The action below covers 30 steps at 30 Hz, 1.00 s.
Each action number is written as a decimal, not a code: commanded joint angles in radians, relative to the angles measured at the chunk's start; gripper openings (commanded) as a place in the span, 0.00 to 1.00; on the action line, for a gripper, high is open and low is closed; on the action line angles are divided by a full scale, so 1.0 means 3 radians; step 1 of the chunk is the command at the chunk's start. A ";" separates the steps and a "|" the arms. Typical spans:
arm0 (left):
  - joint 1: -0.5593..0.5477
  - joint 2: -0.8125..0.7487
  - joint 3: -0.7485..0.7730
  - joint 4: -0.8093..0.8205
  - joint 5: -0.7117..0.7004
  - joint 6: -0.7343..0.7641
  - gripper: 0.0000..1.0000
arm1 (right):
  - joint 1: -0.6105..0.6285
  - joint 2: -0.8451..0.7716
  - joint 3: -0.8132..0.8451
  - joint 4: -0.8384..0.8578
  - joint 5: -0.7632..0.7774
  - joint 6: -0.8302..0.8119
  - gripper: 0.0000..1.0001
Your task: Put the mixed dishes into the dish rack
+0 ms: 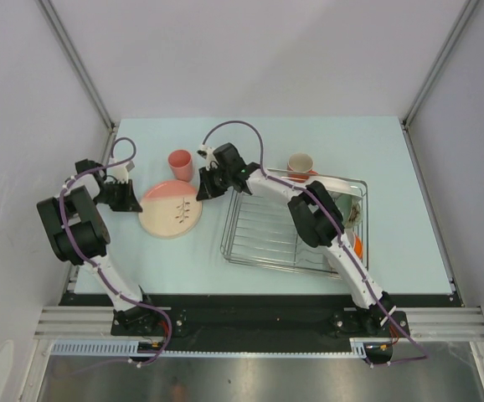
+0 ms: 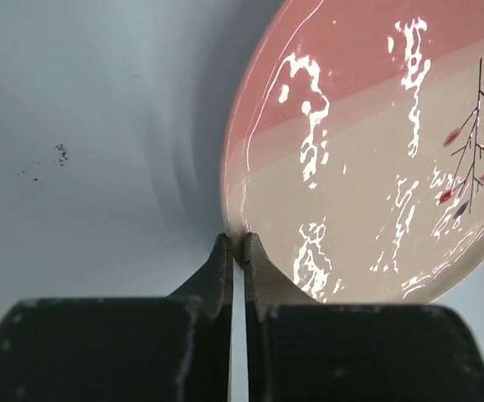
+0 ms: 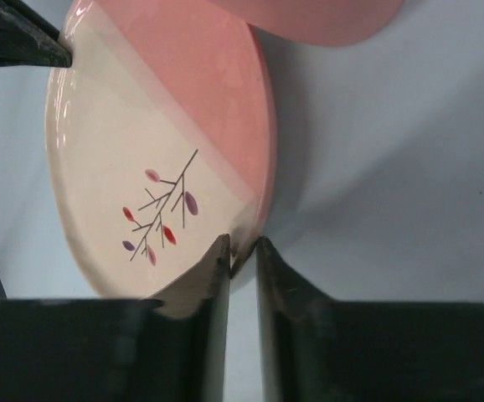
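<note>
Both grippers are closed on the large pink-and-cream leaf-patterned plate (image 1: 171,209), the left hand (image 2: 236,249) and right hand (image 3: 242,251) pinching opposite rims as it lies on the counter (image 1: 183,268) beside the dish rack (image 1: 263,239), so lifting it well likely needs level, matched rises.

Pink-and-cream plate (image 1: 170,209) bearing a dark twig with red and purple leaves
Beyond the plate, a pink tumbler (image 1: 180,164)

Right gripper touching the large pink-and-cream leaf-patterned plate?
Touching. In the right wrist view, the right gripper straddles the rim of the large pink-and-cream leaf-patterned plate, and the rim sits wedged between both fingertips with no gap showing.
</note>
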<state>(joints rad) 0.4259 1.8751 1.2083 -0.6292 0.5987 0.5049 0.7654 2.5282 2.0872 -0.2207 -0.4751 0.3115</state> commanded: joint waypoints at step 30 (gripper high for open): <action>-0.0095 0.0489 0.0564 -0.0326 0.0750 0.0081 0.76 | 0.0491 -0.0527 -0.0182 0.0024 0.0142 -0.1028 0.00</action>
<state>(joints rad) 0.4030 1.9907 1.3384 -0.7490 0.7677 0.5056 0.8349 2.4969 2.0682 -0.2554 -0.4000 0.1284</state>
